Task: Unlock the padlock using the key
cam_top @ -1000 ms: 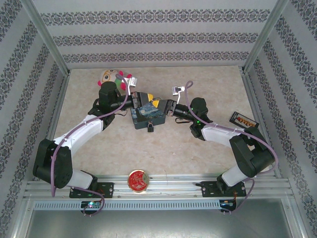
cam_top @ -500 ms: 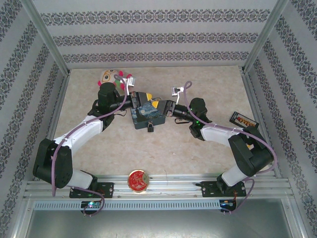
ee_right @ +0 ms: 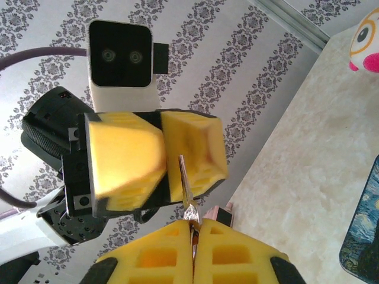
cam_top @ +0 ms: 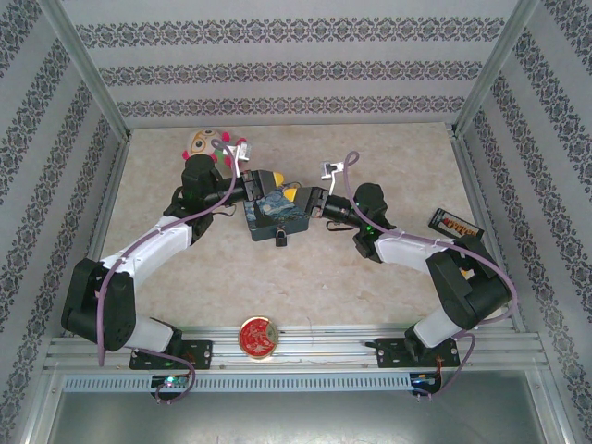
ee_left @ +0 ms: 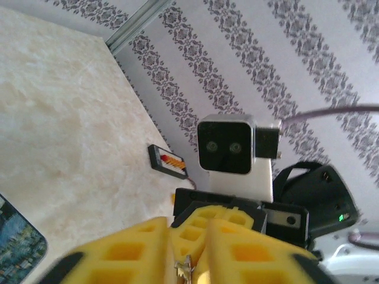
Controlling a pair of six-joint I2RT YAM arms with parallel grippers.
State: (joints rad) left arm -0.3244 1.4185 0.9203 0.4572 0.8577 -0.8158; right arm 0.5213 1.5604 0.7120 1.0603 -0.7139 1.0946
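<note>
Both grippers meet tip to tip above the blue painted tin [cam_top: 276,215]. The small silvery key [ee_right: 185,189] stands upright between the fingertips of my right gripper [ee_right: 192,223], which is shut on its head. The key's blade reaches up beside the yellow fingers of my left gripper [ee_right: 161,160], which stand slightly apart and do not pinch it. In the left wrist view the key's tip [ee_left: 185,273] shows in the gap of my left gripper [ee_left: 186,236]. The dark padlock [cam_top: 279,239] hangs at the tin's near edge, below both grippers [cam_top: 280,188] [cam_top: 298,196].
A plush toy [cam_top: 208,143] lies behind the left arm near the back wall. A round red lid [cam_top: 258,336] sits by the front rail. A small dark box with orange marks [cam_top: 455,224] lies at the right, beside the right arm.
The right jaws have closed onto the key while the left jaws have parted and let it go. Both arms have hardly moved.
</note>
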